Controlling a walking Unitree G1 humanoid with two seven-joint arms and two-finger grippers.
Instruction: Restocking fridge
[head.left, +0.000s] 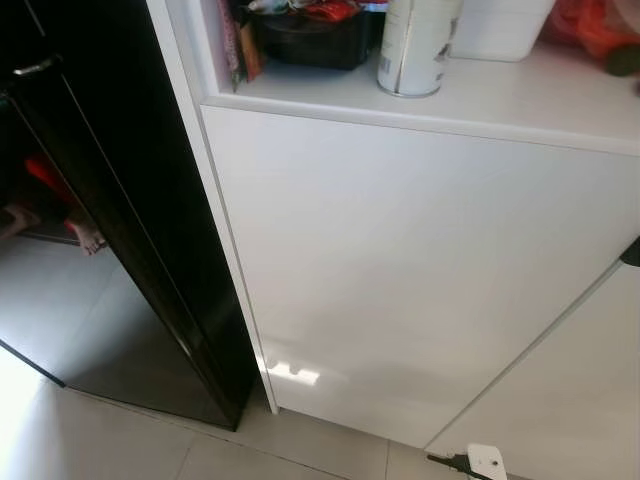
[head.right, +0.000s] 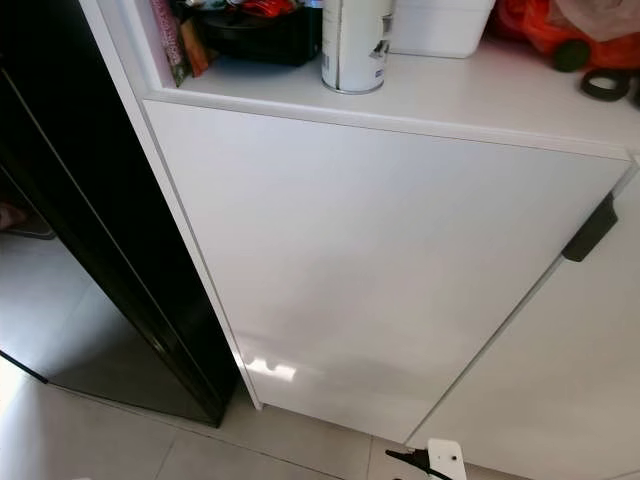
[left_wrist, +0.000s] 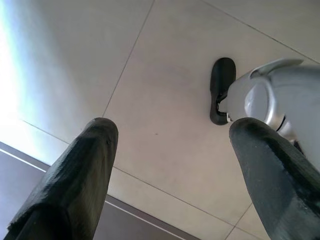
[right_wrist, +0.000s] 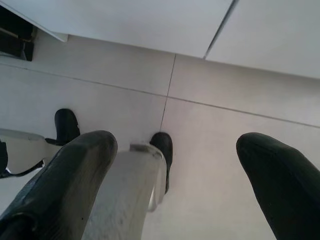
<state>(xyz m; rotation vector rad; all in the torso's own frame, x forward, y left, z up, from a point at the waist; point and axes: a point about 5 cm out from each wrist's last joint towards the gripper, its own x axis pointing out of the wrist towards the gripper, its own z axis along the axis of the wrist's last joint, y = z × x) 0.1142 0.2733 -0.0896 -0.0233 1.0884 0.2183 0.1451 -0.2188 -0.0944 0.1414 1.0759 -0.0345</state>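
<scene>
Fridge (head.left: 120, 220), black and tall, stands left of the white cabinet (head.left: 420, 270), so the left gripper (left_wrist: 170, 175) is the nearer, though it and the right gripper (right_wrist: 175, 185) both hang spread and empty over floor tiles (left_wrist: 165, 75).

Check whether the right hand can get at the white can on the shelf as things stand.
Probably not yet. The right hand hangs open, pointing down at the floor tiles, while the white can stands up on the shelf above the white cabinet door. The arm would have to rise first.
</scene>
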